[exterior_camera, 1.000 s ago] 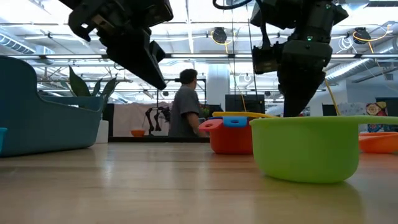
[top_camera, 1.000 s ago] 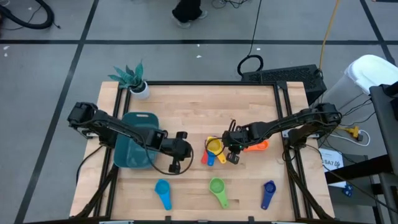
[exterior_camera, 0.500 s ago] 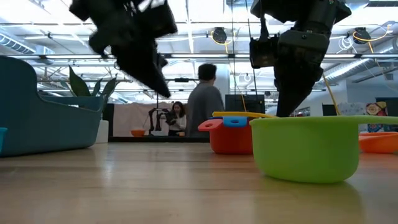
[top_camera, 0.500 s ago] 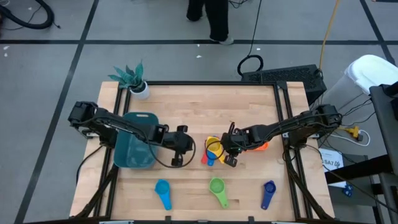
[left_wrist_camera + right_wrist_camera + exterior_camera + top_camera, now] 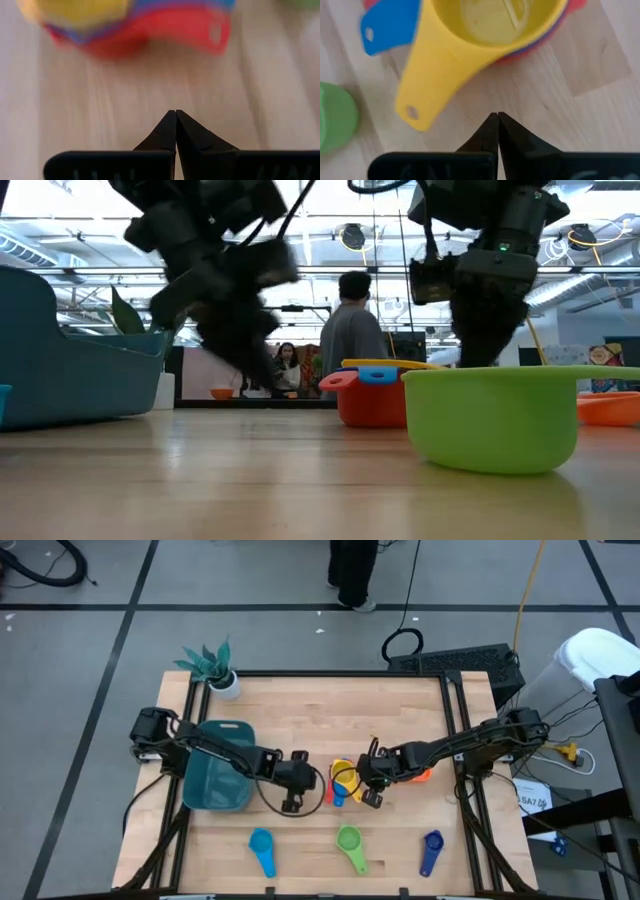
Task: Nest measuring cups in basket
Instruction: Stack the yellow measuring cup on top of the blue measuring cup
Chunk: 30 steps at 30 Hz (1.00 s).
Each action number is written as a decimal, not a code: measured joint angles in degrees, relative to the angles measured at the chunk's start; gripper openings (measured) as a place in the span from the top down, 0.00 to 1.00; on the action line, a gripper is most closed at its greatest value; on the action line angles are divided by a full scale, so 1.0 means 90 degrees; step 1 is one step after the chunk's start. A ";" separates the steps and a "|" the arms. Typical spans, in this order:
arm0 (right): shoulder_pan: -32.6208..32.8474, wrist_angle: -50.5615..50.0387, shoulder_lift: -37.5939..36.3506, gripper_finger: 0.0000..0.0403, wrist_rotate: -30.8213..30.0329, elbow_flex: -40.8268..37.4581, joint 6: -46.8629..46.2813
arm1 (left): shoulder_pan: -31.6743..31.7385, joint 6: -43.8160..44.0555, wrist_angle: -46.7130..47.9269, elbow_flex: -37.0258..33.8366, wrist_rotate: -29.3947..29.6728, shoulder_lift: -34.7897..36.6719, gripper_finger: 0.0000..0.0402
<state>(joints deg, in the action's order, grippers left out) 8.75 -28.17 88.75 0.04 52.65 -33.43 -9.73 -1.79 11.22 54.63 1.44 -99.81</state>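
Observation:
A nested stack (image 5: 340, 782) of measuring cups, yellow inside blue inside red, sits on its base mid-table. Its yellow bowl (image 5: 495, 20) and red outer cup (image 5: 165, 35) show in the wrist views. My left gripper (image 5: 308, 780) (image 5: 176, 114) hovers shut just left of the stack, pointing at it. My right gripper (image 5: 362, 783) (image 5: 497, 116) hovers shut on the stack's right, near the yellow handle (image 5: 420, 100). The orange cup (image 5: 415, 775) lies behind the right gripper. Light blue (image 5: 262, 845), green (image 5: 348, 845) and dark blue (image 5: 430, 850) cups lie along the near edge. The teal basket (image 5: 220, 778) stands at left.
A small white pot with a teal plant (image 5: 215, 670) stands at the far left corner. The left arm reaches over the basket. Bare wood lies between the stack and the near row of cups. A person (image 5: 350, 340) stands in the room behind the table.
My left gripper has moved right toward the stack and come down closer to the table, staying shut. The right gripper has kept nearly still beside the stack. The cups have not moved. The person in the room behind has walked to the right.

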 joint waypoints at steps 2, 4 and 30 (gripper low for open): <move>0.0005 0.0201 0.0004 1.00 0.0011 -0.0078 -0.0042 | -0.0004 0.0036 -0.0028 -0.0042 -0.0011 -0.0023 0.99; 0.0005 0.0383 0.0017 1.00 0.0016 -0.0133 -0.0047 | -0.0006 0.0051 -0.0321 0.0013 -0.0049 -0.0037 0.99; 0.0089 0.1139 0.0112 1.00 0.0144 -0.0215 -0.0206 | -0.0030 0.0140 -0.1070 -0.0009 -0.0163 0.0002 0.99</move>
<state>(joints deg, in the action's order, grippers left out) 9.55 -17.92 89.76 1.34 50.72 -35.29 -10.00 -0.53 1.59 54.54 -0.03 -99.79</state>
